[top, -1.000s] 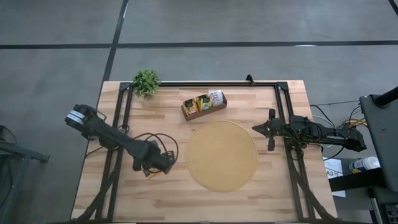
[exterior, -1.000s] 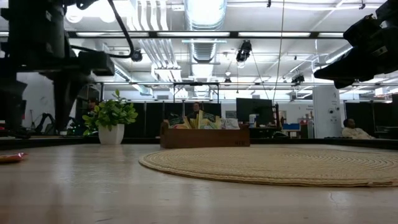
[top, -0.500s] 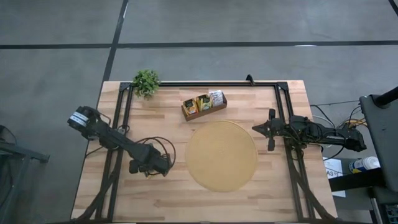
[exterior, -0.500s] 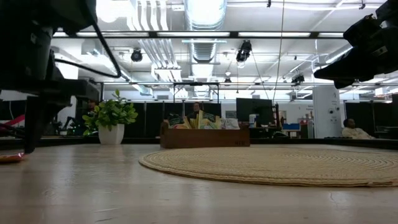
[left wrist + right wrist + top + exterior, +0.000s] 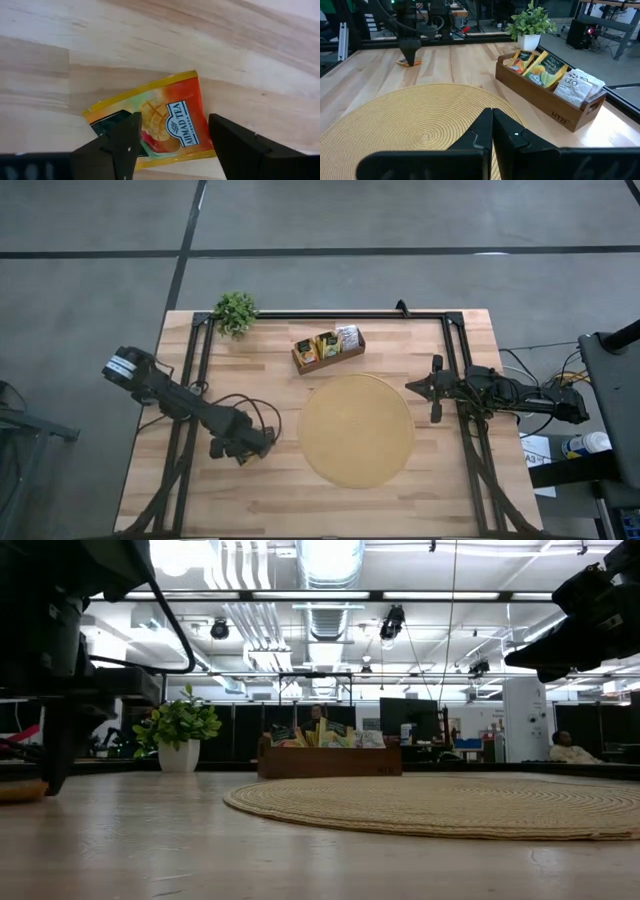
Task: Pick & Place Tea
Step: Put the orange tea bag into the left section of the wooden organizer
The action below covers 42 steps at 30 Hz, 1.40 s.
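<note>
1. Left end effector (image 5: 172,145): fingers apart, straddling an orange-red tea sachet (image 5: 165,122) flat on the table (image 5: 240,65); not yet gripped.
2. Right end effector (image 5: 492,131): fingers together, waiting above the table by the mat's right edge.
3. Placement remains.

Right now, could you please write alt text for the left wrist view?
An orange-red tea sachet printed with a mango lies flat on the pale wooden table. The left pincer hangs open over it, one dark finger on each side.
</note>
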### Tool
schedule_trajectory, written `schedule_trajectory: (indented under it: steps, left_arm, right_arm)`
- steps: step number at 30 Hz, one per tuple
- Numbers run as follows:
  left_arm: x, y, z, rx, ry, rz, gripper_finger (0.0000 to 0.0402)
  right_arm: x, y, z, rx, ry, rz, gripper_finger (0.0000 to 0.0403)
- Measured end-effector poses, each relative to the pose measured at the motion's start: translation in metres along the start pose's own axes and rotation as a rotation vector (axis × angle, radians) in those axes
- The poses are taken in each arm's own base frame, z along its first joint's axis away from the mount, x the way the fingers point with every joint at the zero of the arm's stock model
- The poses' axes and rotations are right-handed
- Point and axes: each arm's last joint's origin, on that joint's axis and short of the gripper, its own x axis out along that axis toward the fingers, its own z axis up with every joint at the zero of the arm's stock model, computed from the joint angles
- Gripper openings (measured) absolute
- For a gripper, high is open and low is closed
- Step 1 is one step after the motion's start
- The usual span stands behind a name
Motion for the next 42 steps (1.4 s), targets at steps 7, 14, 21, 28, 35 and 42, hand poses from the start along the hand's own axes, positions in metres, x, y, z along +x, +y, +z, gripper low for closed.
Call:
schedule_trajectory:
  steps: [7,14,21,28,35,42]
  left_arm:
    - [0.000,-0.001,0.000,0.094,-0.009,-0.011,0.0114]
    - [-0.008,-0.008,-0.001,0.257,-0.024,-0.052,0.0018]
    - [-0.035,-0.035,0.014,0.564,-0.105,-0.010,0.0017]
    - [-0.074,-0.076,0.060,0.766,-0.199,-0.017,0.0016]
    - [-0.122,-0.118,0.109,0.904,-0.306,-0.033,0.0016]
    - [-0.150,-0.166,0.144,1.050,-0.323,0.082,0.0016]
  right_arm:
    - [0.000,0.000,0.000,0.000,0.000,0.001,0.0009]
    - [0.000,0.000,0.000,0.000,-0.001,0.000,0.0009]
    - [0.000,0.000,0.000,0.000,0.000,0.000,0.0009]
    - [0.000,0.000,0.000,0.000,0.000,0.000,0.0009]
    - [0.000,0.000,0.000,0.000,0.000,0.001,0.0009]
    - [0.000,0.000,0.000,0.000,0.000,0.000,0.0009]
